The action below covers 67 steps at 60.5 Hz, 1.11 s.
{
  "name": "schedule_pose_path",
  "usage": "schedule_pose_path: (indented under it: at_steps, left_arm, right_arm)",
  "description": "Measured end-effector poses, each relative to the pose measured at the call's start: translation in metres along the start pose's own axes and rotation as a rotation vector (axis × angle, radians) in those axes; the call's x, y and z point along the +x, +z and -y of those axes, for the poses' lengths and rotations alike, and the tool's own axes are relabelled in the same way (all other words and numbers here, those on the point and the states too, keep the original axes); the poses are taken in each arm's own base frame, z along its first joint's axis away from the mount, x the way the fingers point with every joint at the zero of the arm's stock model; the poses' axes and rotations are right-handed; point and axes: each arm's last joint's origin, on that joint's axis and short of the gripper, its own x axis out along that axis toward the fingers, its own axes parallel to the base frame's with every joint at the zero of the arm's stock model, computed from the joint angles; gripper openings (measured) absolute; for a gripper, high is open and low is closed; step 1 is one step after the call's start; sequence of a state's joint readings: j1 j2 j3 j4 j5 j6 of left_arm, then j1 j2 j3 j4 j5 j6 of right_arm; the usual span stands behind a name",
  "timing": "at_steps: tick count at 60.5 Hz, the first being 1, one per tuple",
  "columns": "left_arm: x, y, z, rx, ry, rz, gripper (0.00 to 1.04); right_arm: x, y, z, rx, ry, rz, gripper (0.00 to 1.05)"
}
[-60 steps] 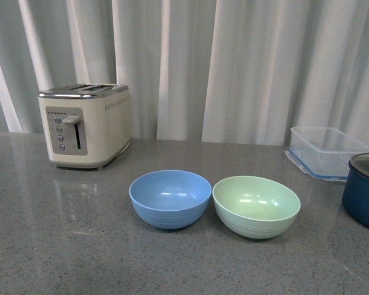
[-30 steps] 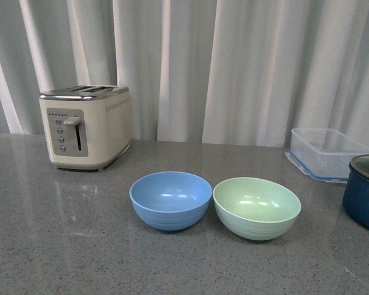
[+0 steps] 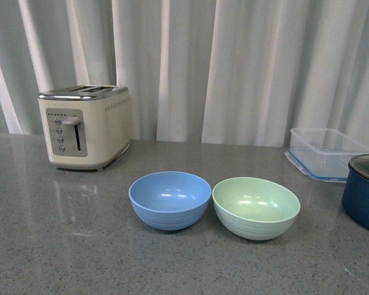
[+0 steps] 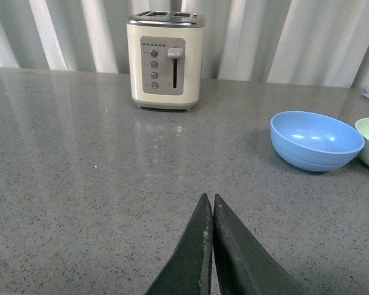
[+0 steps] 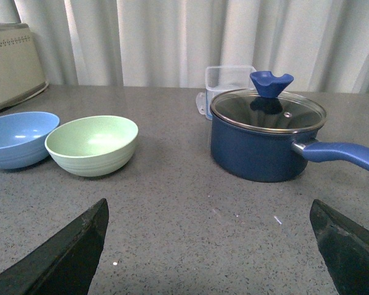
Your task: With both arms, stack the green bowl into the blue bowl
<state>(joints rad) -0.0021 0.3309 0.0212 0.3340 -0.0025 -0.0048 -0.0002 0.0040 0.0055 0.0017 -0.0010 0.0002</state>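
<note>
- the green bowl (image 3: 256, 207) and the blue bowl (image 3: 170, 200) sit upright, mouths up, side by side on the grey counter (image 3: 80, 246). the blue bowl is on the robot's left. their rims are so close i cannot tell whether they touch.
- this layout likely suits a two-arm job, with each bowl lying nearer one arm and both open tops ready for nesting.
- a toaster (image 3: 86, 126) stands well behind on the left. a clear container (image 3: 326, 150) and a navy pot (image 5: 267, 144) keep to the right, apart from the bowls.
- the left gripper (image 4: 210, 200) has its fingers pressed together with nothing between them, low over bare counter and well short of the blue bowl.
- the right gripper (image 5: 208, 209) is spread wide and empty, facing bare counter before the navy pot and touching nothing.
- no stacking is done yet, and a reach for the green bowl looks like the first step.
</note>
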Motion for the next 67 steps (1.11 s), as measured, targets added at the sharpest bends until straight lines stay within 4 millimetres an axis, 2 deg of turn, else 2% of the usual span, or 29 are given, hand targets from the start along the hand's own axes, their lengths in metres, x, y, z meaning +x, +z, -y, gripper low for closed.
schedule_pose_path:
  at_steps: [49, 59, 61, 63, 67]
  left_arm:
    - [-0.022, -0.003, 0.000, 0.000, 0.000, -0.006, 0.04]
    - [-0.022, -0.003, 0.000, 0.000, 0.000, -0.006, 0.33]
    - [-0.022, -0.003, 0.000, 0.000, 0.001, -0.006, 0.40]
    - [-0.022, -0.003, 0.000, 0.000, 0.000, -0.006, 0.44]
    - [-0.022, -0.003, 0.000, 0.000, -0.002, -0.005, 0.56]
  right_arm:
    - [0.000, 0.000, 0.000, 0.000, 0.000, 0.000, 0.95]
    - [0.000, 0.000, 0.000, 0.000, 0.001, -0.006, 0.95]
    - [0.000, 0.000, -0.001, 0.012, 0.014, -0.099, 0.95]
    - [0.001, 0.004, -0.002, 0.037, 0.033, -0.323, 0.95]
    - [0.008, 0.012, -0.006, 0.044, 0.044, -0.633, 0.95]
